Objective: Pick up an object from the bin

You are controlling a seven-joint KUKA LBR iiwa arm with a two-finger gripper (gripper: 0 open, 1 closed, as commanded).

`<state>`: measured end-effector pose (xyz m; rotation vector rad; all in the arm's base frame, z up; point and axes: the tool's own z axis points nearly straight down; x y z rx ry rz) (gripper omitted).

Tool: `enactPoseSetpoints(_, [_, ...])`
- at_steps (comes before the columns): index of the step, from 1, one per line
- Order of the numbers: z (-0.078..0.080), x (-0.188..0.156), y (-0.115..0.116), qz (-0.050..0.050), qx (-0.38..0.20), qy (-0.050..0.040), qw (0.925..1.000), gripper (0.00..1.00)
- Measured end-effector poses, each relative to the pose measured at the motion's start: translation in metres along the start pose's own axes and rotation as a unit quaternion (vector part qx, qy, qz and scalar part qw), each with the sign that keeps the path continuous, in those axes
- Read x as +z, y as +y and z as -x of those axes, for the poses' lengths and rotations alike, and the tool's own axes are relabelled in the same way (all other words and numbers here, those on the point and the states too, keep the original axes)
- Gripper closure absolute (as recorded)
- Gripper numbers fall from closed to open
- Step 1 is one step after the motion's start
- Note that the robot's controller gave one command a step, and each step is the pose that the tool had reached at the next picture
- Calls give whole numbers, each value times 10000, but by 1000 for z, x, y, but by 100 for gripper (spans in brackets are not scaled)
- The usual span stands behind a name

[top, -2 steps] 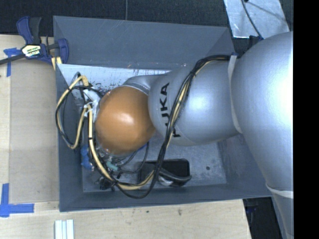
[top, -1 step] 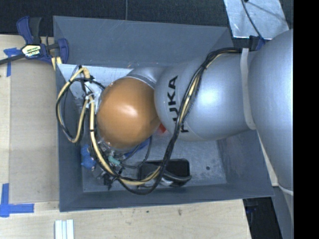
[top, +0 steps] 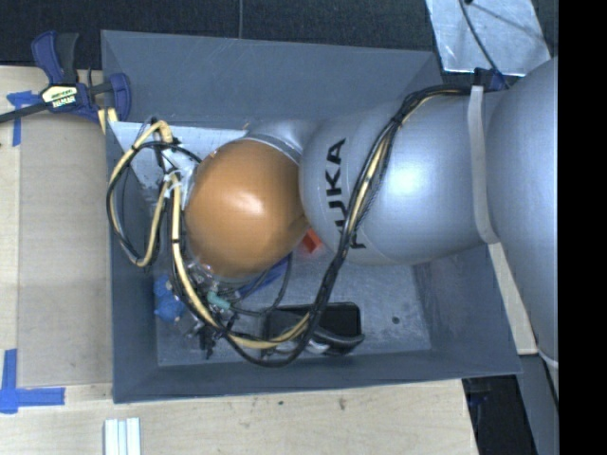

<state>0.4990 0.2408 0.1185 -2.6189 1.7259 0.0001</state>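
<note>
Camera view: we'd call this the reach-in, arm (top: 408, 188) low by a blue bit (top: 166, 303) in the bin's (top: 285, 64) lower-left corner, can't tell if the gripper's open or closed, next needs a clean close-and-lift.

The arm (top: 417, 178) reaches in from the right across the bin (top: 285, 64); its wrist cover (top: 242, 207) hangs over the bin's left half; cables (top: 128, 207) loop out to the cover's left; a small block (top: 310, 245) peeks out just right of the cover, under the arm; a flat object (top: 340, 320) lies by the wall nearest the view's lower edge, partly under the cables; a small piece (top: 166, 303) lies by the left wall, below the cover.
</note>
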Motion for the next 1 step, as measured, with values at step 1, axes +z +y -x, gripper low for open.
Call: enactPoseSetpoints(1, [0,-54,-2,-13,9,3,10000,100])
